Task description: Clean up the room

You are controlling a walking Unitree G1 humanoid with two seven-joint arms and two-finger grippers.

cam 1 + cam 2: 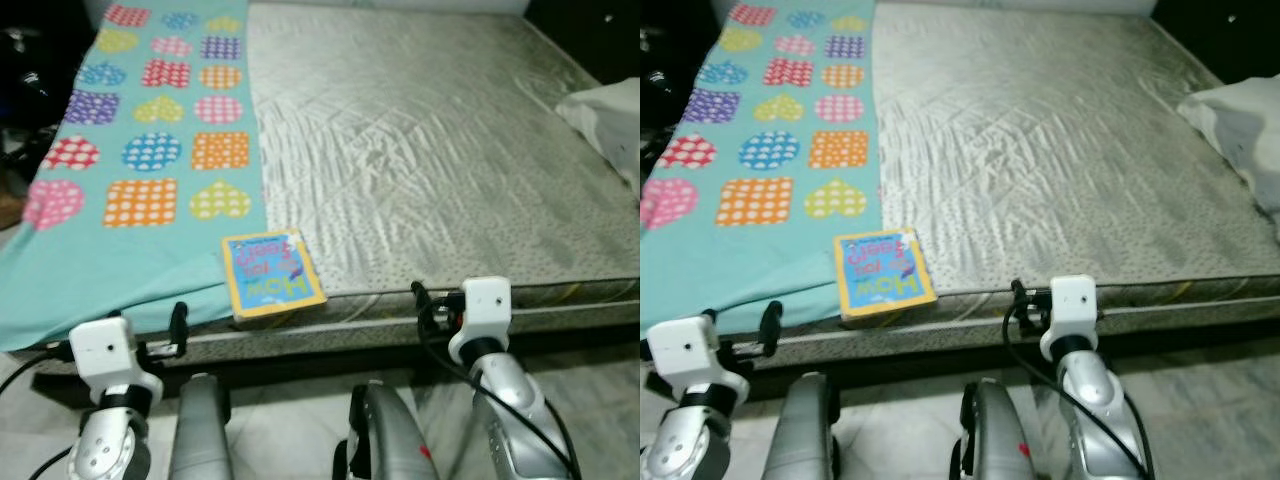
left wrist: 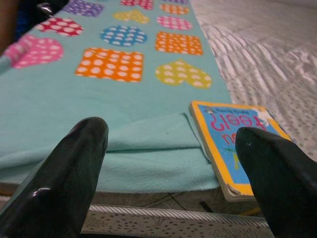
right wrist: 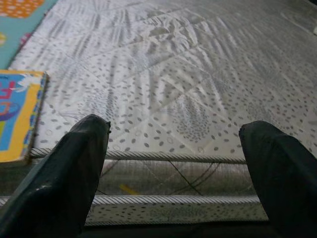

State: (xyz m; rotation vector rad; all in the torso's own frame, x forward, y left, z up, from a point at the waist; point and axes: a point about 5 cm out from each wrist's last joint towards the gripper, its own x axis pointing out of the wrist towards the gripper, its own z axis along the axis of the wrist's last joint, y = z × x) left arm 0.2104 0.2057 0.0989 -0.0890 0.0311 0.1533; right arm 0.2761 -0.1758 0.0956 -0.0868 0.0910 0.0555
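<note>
Left eye view has the robot standing at the foot of a bed, both arms raised in front of it and short of the mattress edge. A children's board book lies flat at the near edge of the bed, one side resting on a turquoise blanket printed with dotted hearts and squares, the other on the bare grey mattress. It appears to be the item to tidy.

The left end effector is spread wide and holds nothing; its wrist view looks across the blanket's folded hem with the book just beside one finger. The right end effector is equally wide open and empty, aimed at the bare mattress edge with the book off to one side.

The main risk is probably the grasp itself. The book lies flat and thin, so fingers coming down from above may slide over the cover or push it further onto the bed. Because it overlaps the blanket, a pinch from the left side could gather fabric with the book and drag the blanket off. A nudge toward the robot could tip the book over the edge onto the floor. A pale bundle at the far right of the bed is too unclear to identify.
</note>
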